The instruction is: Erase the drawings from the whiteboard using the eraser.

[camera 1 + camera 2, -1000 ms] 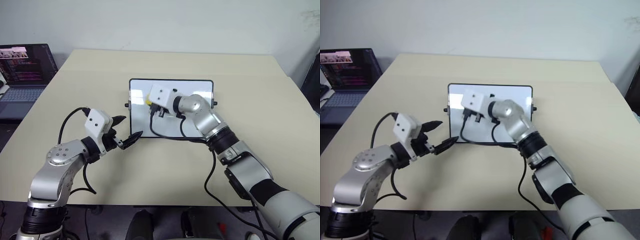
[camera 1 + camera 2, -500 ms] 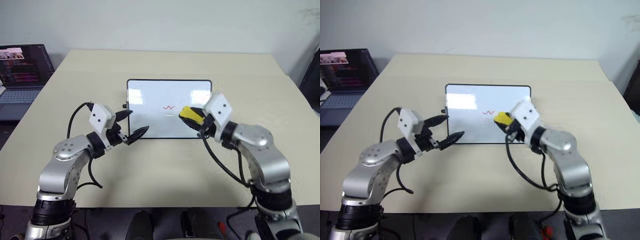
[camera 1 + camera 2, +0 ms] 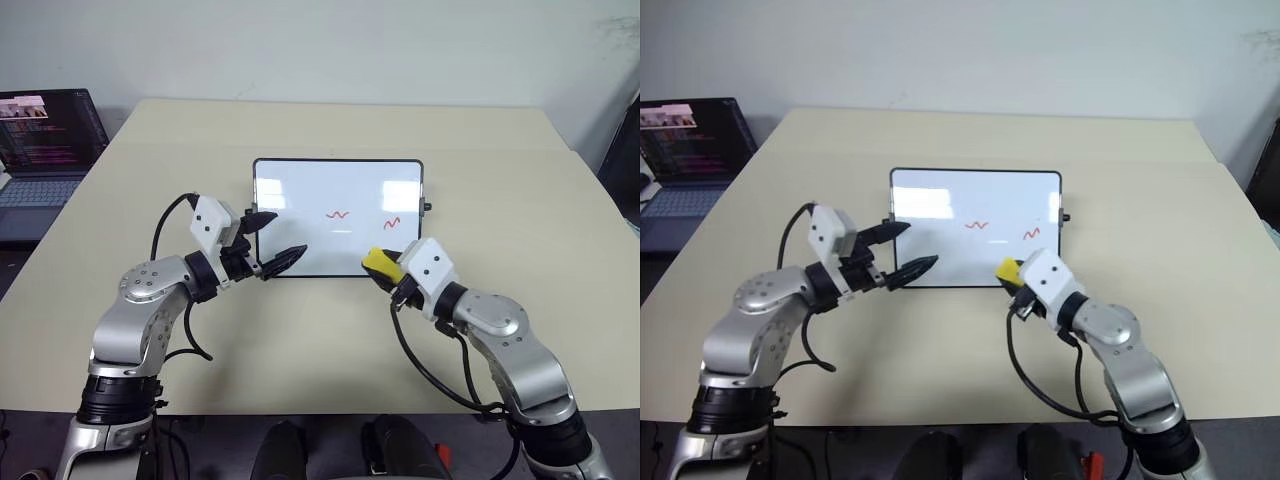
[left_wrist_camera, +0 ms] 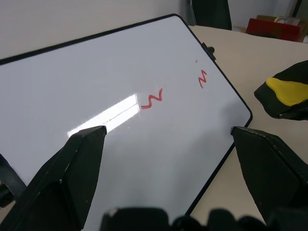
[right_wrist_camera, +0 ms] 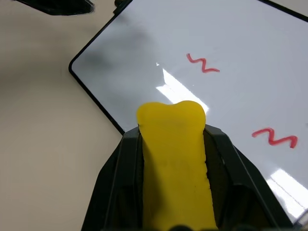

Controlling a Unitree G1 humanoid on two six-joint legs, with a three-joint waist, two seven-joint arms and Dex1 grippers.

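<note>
The whiteboard (image 3: 300,195) lies flat in the middle of the table, and two of the drawings show on it as red squiggles (image 3: 338,214) (image 3: 391,223). My right gripper (image 3: 386,270) is shut on the yellow eraser (image 3: 379,262), just off the board's near right corner and above the table. In the right wrist view the eraser (image 5: 175,144) sticks out between the black fingers, with both squiggles (image 5: 203,63) (image 5: 274,137) beyond it. My left gripper (image 3: 287,234) is open over the board's near left corner, holding nothing. Its wrist view looks across the board (image 4: 86,86).
An open laptop (image 3: 45,140) with a lit screen stands off the table's far left. The beige table (image 3: 330,330) has free surface around the board. A dark object (image 3: 625,160) stands past the right edge.
My right gripper, still holding the eraser, pulled back from over the board to its near right corner, uncovering the two squiggles. The left gripper edged slightly toward the board.
</note>
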